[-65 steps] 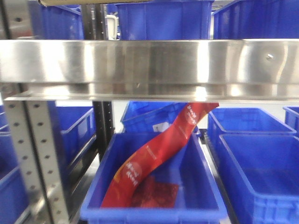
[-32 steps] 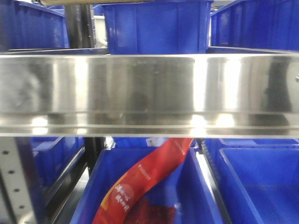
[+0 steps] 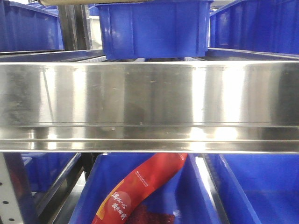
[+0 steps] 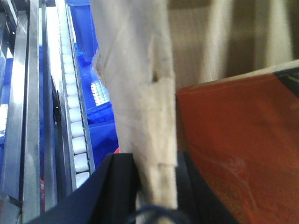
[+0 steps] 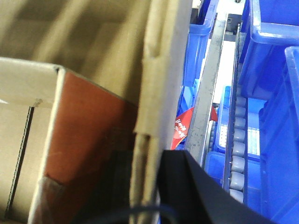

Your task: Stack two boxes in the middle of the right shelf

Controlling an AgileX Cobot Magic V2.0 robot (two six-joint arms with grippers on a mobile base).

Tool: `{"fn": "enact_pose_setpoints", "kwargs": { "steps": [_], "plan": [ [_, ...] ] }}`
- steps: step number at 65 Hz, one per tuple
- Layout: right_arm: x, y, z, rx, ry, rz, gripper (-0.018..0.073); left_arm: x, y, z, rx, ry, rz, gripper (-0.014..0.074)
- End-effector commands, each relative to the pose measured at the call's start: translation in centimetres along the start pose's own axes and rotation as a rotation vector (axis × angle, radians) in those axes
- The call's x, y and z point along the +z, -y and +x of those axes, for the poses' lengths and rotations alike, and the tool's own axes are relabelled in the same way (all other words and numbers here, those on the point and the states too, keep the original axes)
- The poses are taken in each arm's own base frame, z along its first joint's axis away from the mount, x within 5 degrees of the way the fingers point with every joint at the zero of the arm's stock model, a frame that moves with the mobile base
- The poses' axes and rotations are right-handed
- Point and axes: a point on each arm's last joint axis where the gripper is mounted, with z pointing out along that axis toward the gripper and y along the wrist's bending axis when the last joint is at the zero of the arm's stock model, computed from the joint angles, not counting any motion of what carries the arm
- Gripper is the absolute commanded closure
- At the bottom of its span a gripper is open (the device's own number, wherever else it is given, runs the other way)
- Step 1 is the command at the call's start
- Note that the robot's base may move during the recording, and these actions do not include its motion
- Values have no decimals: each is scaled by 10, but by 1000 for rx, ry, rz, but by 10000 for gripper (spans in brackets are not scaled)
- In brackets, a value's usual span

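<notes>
One steel shelf lip [image 3: 149, 102] fills the front view. Blue bins [image 3: 154, 28] number six, as far as the cropping allows: ten, twelve, two o'clock above; eight, six, four below. One red packet [image 3: 140, 186] at six. One cardboard box [image 4: 140, 93] per wrist view.

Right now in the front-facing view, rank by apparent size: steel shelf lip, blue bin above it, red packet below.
1. Steel shelf lip, spanning the frame.
2. Blue bin.
3. Red packet.
Lip is nearest; bin and packet are partly hidden, so true sizes are unsure.
</notes>
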Motion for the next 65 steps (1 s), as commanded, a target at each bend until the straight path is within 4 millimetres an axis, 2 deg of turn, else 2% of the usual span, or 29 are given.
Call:
{"fn": "enact_pose_setpoints", "kwargs": {
  "steps": [1,65],
  "plan": [
    [-6,6,-7,-30,75,58,713,-15,-1,-5,11,63,-6,708],
    [-6,6,-7,-30,77,58,713,-15,-1,-7,12,86,-5,708]
  ]
}}
